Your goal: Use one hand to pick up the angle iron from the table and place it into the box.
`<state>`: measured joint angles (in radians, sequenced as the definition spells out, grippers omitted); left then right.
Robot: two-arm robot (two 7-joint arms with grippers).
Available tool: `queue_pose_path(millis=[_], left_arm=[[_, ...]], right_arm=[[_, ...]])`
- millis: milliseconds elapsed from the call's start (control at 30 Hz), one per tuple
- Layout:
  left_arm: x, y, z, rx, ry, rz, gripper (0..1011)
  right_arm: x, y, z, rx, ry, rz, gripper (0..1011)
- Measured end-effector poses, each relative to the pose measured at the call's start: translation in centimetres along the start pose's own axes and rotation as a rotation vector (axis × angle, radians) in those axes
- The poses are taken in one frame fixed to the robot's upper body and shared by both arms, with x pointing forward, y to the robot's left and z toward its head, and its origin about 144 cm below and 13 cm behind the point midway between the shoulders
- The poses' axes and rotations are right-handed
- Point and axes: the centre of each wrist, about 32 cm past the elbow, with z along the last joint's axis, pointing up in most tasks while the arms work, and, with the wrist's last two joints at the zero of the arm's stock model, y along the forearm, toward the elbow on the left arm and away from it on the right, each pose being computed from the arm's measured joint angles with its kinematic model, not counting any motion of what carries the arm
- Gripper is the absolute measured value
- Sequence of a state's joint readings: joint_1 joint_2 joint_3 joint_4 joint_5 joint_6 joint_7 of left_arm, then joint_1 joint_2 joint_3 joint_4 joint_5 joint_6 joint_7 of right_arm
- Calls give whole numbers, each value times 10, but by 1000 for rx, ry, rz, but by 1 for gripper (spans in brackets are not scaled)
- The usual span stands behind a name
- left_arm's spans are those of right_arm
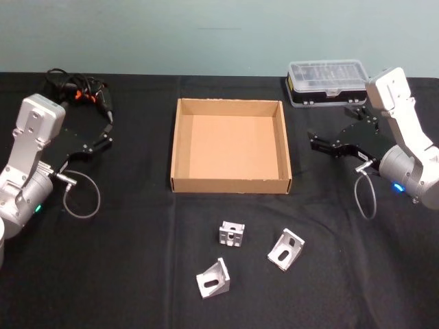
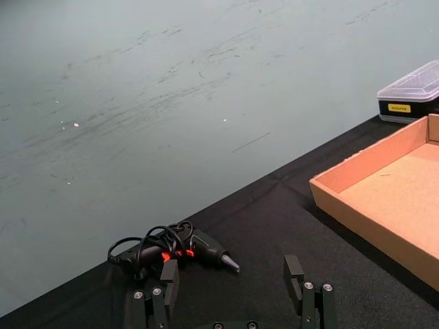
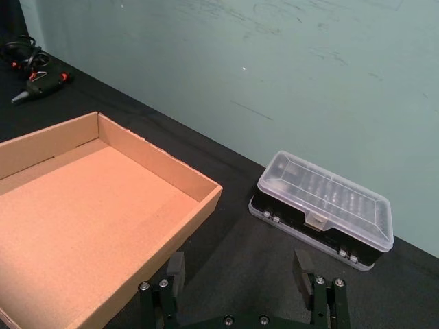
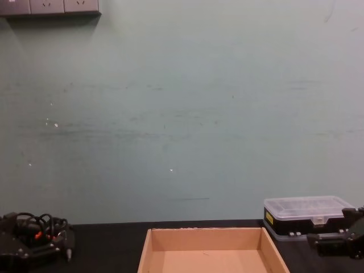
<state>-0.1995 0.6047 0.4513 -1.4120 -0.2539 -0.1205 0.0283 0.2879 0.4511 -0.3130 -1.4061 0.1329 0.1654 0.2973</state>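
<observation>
Nothing placed yet: silver metal angle irons lie on the matte black counter; shallow tan cardboard box empty; left claw and right claw both spread.

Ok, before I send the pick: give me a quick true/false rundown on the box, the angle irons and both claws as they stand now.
1. The box is empty. True.
2. One angle iron already lies inside the box. False: all three angle irons lie on the table, in front of the box.
3. The left claw is shut on an angle iron. False: it is open and holds nothing, off to the box's left near the corded tool.
4. The right claw is open and holds nothing. True.
5. The clear-lidded case stands left of the box. False: the case stands to the box's right, toward the far edge.
</observation>
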Motion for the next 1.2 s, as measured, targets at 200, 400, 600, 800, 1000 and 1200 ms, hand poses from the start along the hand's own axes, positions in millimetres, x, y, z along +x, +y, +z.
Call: queue_pose_path(millis=[200, 400, 600, 800, 1000, 1200], left_arm=[[0, 0, 0, 0, 0, 0, 1000], [0, 0, 0, 0, 0, 0, 1000], [0, 0, 0, 0, 0, 0, 1000], [0, 0, 0, 0, 0, 0, 1000], [0, 0, 0, 0, 0, 0, 1000], [0, 0, 0, 0, 0, 0, 1000]], right_arm=[[0, 0, 0, 0, 0, 0, 1004], [0, 0, 0, 0, 0, 0, 1004], [0, 0, 0, 0, 0, 0, 1004], [0, 0, 0, 0, 0, 0, 1004], [0, 0, 0, 0, 0, 0, 1004], [0, 0, 0, 0, 0, 0, 1004]])
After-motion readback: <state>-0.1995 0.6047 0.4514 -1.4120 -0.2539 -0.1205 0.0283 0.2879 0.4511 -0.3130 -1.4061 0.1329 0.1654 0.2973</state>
